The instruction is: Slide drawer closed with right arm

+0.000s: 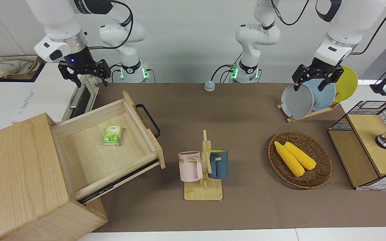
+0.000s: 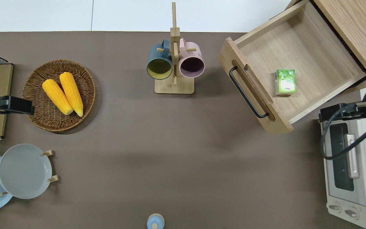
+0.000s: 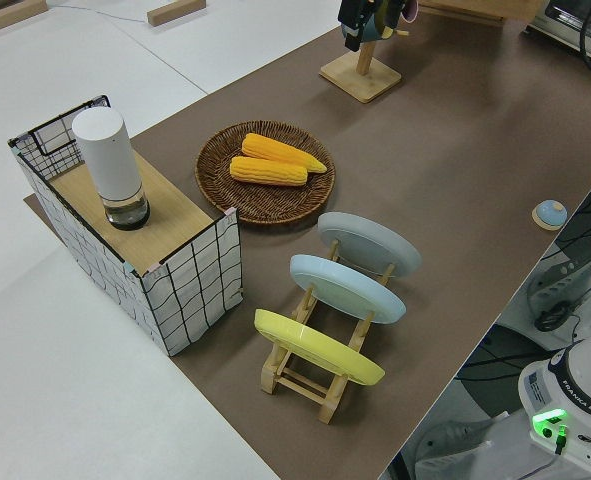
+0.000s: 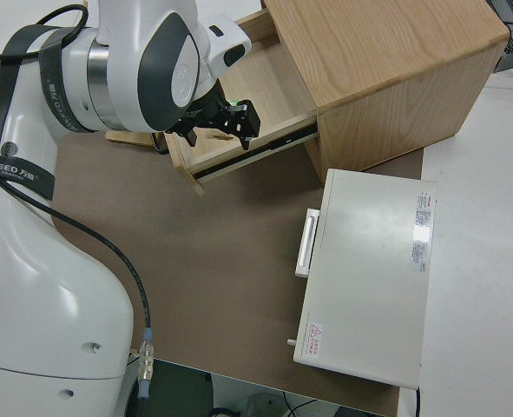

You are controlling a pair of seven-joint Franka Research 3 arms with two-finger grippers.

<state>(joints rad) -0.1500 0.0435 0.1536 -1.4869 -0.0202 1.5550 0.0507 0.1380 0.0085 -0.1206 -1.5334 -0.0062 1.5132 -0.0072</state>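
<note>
The drawer [image 1: 85,150] is pulled far out of the big light-wood cabinet [image 1: 15,167] at the right arm's end of the table. Its black bar handle [image 1: 149,120] faces the middle of the table. A small green box [image 1: 112,135] lies inside it. The drawer also shows in the overhead view [image 2: 313,47] and the right side view [image 4: 269,74]. My right gripper [image 1: 86,77] is open and empty, up in the air over the end of the white toaster oven [image 2: 351,171] nearest the drawer, as the overhead view [image 2: 332,113] shows. It touches nothing. The left arm is parked, its gripper [image 1: 315,82] open.
A wooden mug rack [image 1: 204,187] with a pink and a blue mug stands mid-table. A wicker basket [image 1: 313,179] holds two corn cobs. A plate rack [image 1: 308,113], a wire-mesh and wood box [image 1: 364,147] and a small blue knob [image 1: 209,86] are also there.
</note>
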